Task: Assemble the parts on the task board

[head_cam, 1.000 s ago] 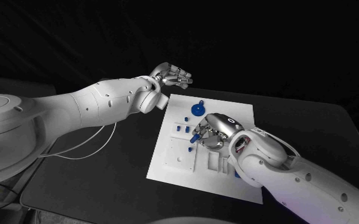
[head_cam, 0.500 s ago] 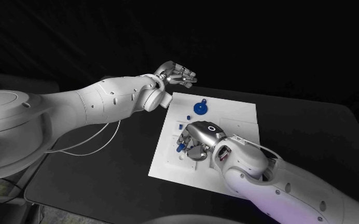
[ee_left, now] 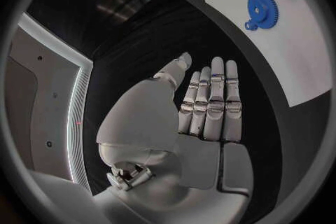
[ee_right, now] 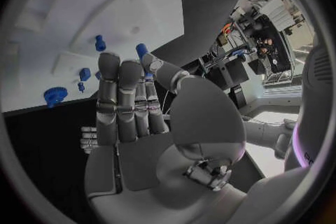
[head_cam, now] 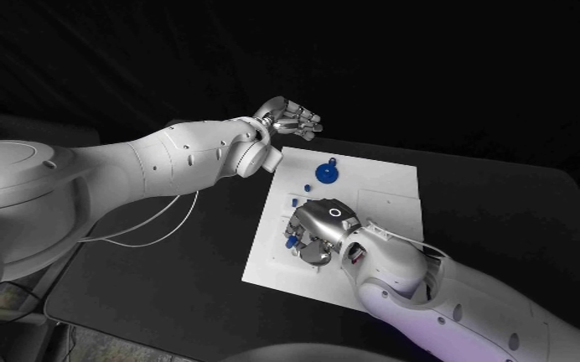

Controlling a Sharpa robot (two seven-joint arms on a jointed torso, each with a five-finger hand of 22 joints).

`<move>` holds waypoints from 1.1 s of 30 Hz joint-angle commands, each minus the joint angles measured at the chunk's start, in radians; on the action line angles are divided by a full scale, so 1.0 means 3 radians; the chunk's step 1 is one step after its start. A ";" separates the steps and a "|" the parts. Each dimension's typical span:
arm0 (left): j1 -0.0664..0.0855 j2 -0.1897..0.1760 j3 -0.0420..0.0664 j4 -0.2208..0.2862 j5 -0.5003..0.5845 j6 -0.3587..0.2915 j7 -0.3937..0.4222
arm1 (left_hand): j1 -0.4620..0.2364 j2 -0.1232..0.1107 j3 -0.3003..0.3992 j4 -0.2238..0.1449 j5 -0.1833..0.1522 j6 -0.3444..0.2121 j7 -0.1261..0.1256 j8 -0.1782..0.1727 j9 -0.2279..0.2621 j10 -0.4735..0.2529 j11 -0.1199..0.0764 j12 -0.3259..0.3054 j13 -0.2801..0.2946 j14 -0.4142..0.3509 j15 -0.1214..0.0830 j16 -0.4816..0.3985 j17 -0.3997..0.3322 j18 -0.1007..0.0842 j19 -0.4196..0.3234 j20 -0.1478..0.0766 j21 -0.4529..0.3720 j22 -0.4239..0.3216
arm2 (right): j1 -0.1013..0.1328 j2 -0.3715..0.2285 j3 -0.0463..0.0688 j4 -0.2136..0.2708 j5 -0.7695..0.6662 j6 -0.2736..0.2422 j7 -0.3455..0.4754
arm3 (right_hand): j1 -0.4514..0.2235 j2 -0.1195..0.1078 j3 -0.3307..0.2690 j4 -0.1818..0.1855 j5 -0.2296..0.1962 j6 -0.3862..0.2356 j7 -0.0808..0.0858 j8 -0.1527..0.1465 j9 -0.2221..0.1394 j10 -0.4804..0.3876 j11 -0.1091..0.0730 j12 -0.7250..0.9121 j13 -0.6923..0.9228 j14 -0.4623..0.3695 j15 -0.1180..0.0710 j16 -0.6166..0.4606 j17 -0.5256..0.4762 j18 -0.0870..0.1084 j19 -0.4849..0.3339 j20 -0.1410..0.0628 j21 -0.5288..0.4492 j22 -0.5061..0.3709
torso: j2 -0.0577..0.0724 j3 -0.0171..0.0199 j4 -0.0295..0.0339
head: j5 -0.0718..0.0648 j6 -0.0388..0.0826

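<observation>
Looking over the dark tabletop (head_cam: 157, 278) I see bare room left of the task board (head_cam: 375, 186), my right hand (head_cam: 317, 232) pinching a blue part (head_cam: 294, 243) over its near-left corner, my left hand (head_cam: 290, 119) empty, fingers straight, beyond the far-left edge.

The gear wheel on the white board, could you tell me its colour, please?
Blue; the gear wheel shows best in the left wrist view.

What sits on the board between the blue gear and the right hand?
Head view: small blue parts on task board, between blue gear and right hand.
</observation>
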 commanded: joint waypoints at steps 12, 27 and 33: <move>0.0001 0.0012 0.0002 -0.0001 0.0014 0.0051 0.0001 | -0.0011 0.0033 -0.0008 0.0008 -0.0015 -0.0002 0.0001 -0.0005 0.0005 -0.0026 -0.0006 0.0000 -0.0001 -0.0007 0.0017 -0.0010 0.0004 -0.0047 0.0010 0.0017 0.0007 0.0004 | 0.0003 -0.0005 -0.0036 -0.0011 -0.0145 0.0182 -0.0005 | 0.0000 0.0025 0.0000 -0.0021 0.0013 0.0018 0.0007 0.0010 0.0009 -0.0016 0.0005 -0.0015 0.0002 -0.0003 -0.0009 -0.0015 0.0006 0.0062 0.0121 -0.0013 0.0023 0.0007 | 0.0000 0.0001 -0.0003 | 0.0022 -0.0013; 0.0001 0.0008 0.0002 -0.0001 0.0013 0.0055 -0.0002 | -0.0011 0.0033 -0.0008 0.0008 -0.0015 -0.0002 0.0001 -0.0005 0.0005 -0.0026 -0.0006 0.0000 -0.0001 -0.0007 0.0017 -0.0010 0.0004 -0.0047 0.0010 0.0017 0.0007 0.0004 | 0.0002 -0.0027 -0.0046 -0.0049 -0.0167 0.0182 -0.0013 | -0.0004 0.0033 -0.0001 -0.0033 0.0013 0.0019 0.0007 0.0010 0.0009 -0.0016 0.0005 -0.0015 0.0002 -0.0004 -0.0009 -0.0014 0.0009 0.0063 0.0121 -0.0013 0.0029 0.0017 | 0.0000 0.0003 -0.0003 | 0.0032 -0.0016; 0.0001 0.0009 0.0002 -0.0002 0.0013 0.0058 -0.0003 | -0.0011 0.0033 -0.0008 0.0008 -0.0015 -0.0002 0.0001 -0.0005 0.0005 -0.0026 -0.0006 0.0000 -0.0001 -0.0007 0.0017 -0.0010 0.0004 -0.0047 0.0010 0.0017 0.0007 0.0004 | 0.0001 -0.0023 -0.0047 -0.0060 -0.0169 0.0188 -0.0011 | -0.0004 0.0033 -0.0001 -0.0033 0.0013 0.0019 0.0007 0.0010 0.0009 -0.0016 0.0005 -0.0015 0.0002 -0.0004 -0.0009 -0.0014 0.0009 0.0063 0.0121 -0.0013 0.0029 0.0017 | 0.0001 0.0002 -0.0003 | 0.0032 -0.0018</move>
